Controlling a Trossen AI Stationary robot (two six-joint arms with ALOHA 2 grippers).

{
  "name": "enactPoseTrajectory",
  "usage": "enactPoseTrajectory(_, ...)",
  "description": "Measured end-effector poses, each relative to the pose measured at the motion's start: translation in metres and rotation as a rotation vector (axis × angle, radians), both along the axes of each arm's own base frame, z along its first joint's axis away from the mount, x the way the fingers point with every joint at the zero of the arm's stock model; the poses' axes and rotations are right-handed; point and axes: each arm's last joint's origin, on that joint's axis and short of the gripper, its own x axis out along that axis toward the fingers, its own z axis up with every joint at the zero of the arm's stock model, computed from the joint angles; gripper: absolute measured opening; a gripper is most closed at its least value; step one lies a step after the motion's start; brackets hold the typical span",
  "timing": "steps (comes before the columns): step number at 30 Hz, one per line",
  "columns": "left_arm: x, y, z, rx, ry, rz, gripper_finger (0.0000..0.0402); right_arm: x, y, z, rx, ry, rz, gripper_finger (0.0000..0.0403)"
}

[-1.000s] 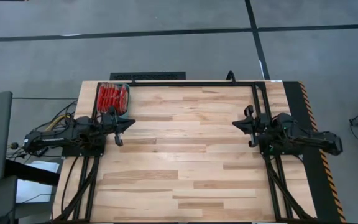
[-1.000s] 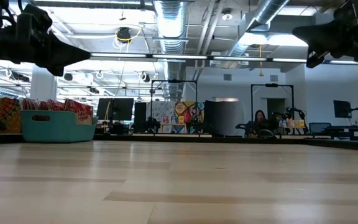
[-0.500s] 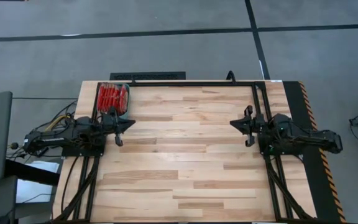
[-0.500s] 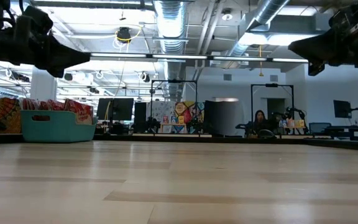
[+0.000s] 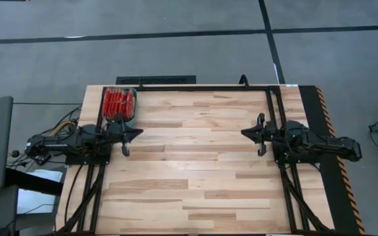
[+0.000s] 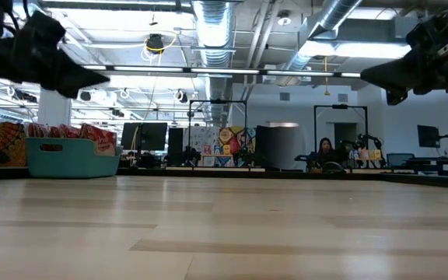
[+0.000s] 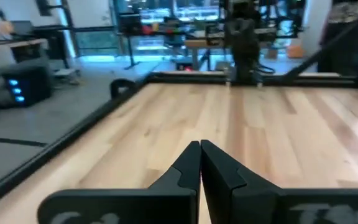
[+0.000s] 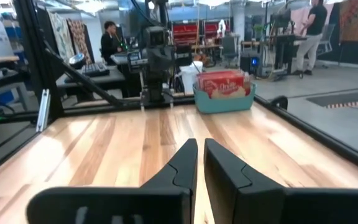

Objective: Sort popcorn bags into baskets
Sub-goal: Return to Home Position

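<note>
The popcorn bags [image 5: 119, 103] are red packets standing on edge in the teal basket [image 6: 64, 159], their tops [image 6: 92, 134] sticking up above its rim. The basket stands on the table's far left corner and also shows in the right wrist view [image 8: 224, 101]. My left gripper [image 5: 139, 132] hangs shut above the table, just in front of the basket, pointing level toward the table's right. My right gripper [image 5: 243, 133] hangs at the table's right side, pointing level toward the left. A narrow gap shows between its fingers [image 8: 200, 144], with nothing in it.
The wooden table top [image 5: 195, 164] lies between the two arms. A black frame rail [image 5: 202, 87] runs along the far edge and down both sides. Beyond the table, a person [image 6: 325, 148] sits at a desk in the room.
My right gripper has tipped down from a raised slant to level, and its tips have sunk a little and reached slightly toward the table's left. The basket and the bags have kept still.
</note>
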Motion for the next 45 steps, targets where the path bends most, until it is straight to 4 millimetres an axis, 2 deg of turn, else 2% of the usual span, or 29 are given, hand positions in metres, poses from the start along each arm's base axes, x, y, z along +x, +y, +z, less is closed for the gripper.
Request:
enactPoseTrajectory(4, 0.003, -0.002, -0.003, -0.019, 0.033, -0.079, 0.0000, 0.000, 0.000, -0.001, 0.002, 0.009, -0.004, 0.0055)
enactPoseTrajectory(12, 0.006, -0.002, -0.006, 0.035, 0.091, -0.060, 0.0000, 0.000, 0.000, -0.002, 0.003, 0.017, -0.005, 0.0055)
enactPoseTrajectory(16, 0.005, 0.001, -0.002, 0.082, 0.057, 0.033, 0.0000, 0.000, 0.000, -0.002, 0.003, 0.020, -0.005, 0.0055)
enactPoseTrajectory(20, -0.001, 0.005, 0.013, 0.087, -0.096, 0.186, 0.0000, 0.000, 0.000, -0.002, 0.003, 0.021, -0.004, 0.0055)
enactPoseTrajectory(24, -0.005, 0.009, 0.012, 0.134, -0.061, 0.267, 0.0000, 0.000, 0.000, -0.002, 0.003, 0.021, -0.004, 0.0055)
enactPoseTrajectory(29, -0.004, 0.013, 0.004, 0.098, 0.008, 0.279, 0.0000, 0.000, 0.000, -0.002, 0.003, 0.019, -0.004, 0.0055)
enactPoseTrajectory(36, -0.005, 0.016, 0.007, -0.014, -0.082, 0.283, 0.0000, 0.000, 0.000, -0.002, 0.003, 0.018, -0.004, 0.0055)
enactPoseTrajectory(40, -0.005, 0.016, 0.003, -0.005, -0.031, 0.274, 0.0000, 0.000, 0.000, -0.002, 0.003, 0.018, -0.004, 0.0055)
enactPoseTrajectory(45, -0.005, 0.016, 0.003, -0.030, -0.045, 0.271, 0.0000, 0.000, 0.000, -0.002, 0.003, 0.017, -0.004, 0.0055)
